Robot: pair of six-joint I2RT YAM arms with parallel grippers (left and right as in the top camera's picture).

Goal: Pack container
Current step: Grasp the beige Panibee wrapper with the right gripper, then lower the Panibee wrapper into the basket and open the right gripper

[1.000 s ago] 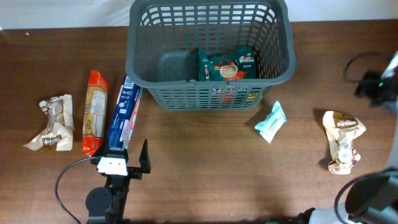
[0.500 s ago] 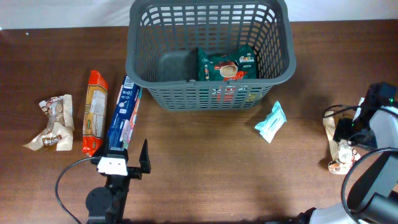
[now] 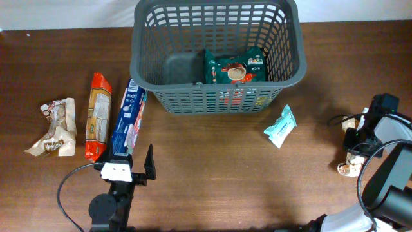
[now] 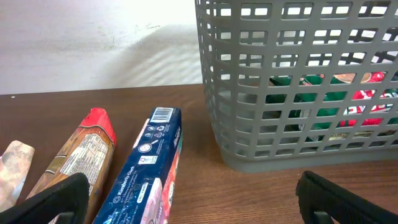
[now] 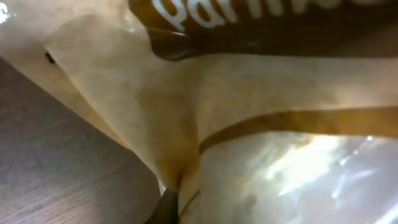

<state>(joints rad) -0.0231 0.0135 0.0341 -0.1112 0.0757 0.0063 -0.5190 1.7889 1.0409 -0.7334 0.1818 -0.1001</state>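
The container (image 3: 219,98), a dark grey lattice basket, stands at the table's far middle with a green snack packet (image 3: 235,66) inside. At the far right my right gripper (image 3: 360,138) sits low over a tan and brown packet (image 3: 348,169) and hides most of it. In the right wrist view that packet (image 5: 249,93) fills the frame, and its film is pinched at the dark fingertip (image 5: 165,213). My left gripper (image 3: 132,166) rests open near the front left. Nothing lies between its jaws, and the blue packet (image 4: 146,168) is just ahead of it, with the container (image 4: 298,81) beyond.
An orange packet (image 3: 98,116) and a blue packet (image 3: 127,119) lie side by side left of the basket. A crumpled brown and white packet (image 3: 56,127) is further left. A small light blue packet (image 3: 280,126) lies right of the basket's front corner.
My right arm came in from the right edge, dropped onto the tan packet and shut its jaws on it. The left arm and the other packets have not moved.
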